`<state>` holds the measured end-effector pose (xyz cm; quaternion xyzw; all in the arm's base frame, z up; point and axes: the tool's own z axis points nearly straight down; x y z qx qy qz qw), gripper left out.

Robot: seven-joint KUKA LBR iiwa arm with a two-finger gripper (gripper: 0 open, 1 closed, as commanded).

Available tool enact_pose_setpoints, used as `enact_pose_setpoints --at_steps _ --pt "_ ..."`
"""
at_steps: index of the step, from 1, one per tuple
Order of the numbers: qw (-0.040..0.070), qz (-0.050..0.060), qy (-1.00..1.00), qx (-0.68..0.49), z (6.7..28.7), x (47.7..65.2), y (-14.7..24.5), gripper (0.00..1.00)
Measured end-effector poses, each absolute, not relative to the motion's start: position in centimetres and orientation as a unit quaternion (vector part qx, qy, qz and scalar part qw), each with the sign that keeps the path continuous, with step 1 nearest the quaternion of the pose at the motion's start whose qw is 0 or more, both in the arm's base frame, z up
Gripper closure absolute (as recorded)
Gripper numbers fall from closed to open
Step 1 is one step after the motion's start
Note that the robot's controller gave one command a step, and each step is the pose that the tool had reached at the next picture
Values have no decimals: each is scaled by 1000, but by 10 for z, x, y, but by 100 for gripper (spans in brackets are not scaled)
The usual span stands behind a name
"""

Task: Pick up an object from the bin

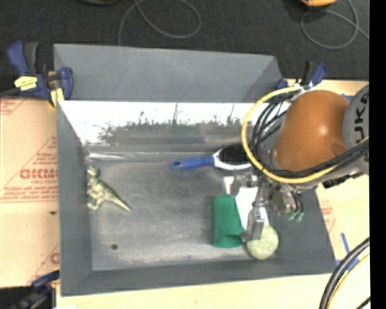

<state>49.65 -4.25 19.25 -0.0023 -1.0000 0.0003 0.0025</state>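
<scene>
Currently the gripper [256, 228] hangs low in the near right corner of the bin [167, 221], its tip just above a pale green fuzzy ball [264, 245] and close beside a green cylinder [226, 222] lying on its side. The ball touches or nearly touches the cylinder, and it seems the likeliest target. The steep approach probably suits that crowded corner, where the sloping wall leaves little room. Whether the jaws are parted or closed cannot be told, as the wrist hardware hides them, and nothing is visibly gripped. A blue-handled brush [202, 163] lies farther back, its head reaching the arm's yellow hose [312, 131]. A pale toy dinosaur [101, 193] lies well apart at the left.
</scene>
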Motion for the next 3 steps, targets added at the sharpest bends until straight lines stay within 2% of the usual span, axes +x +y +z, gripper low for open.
enact_pose_setpoints --at_steps 1,2,3 --pt "-1 1 -1000 -2 196 497 -42 0" --pt "0 1 -996 91 209 501 -27 0" --pt "-2 -1 -971 238 243 506 -43 0"
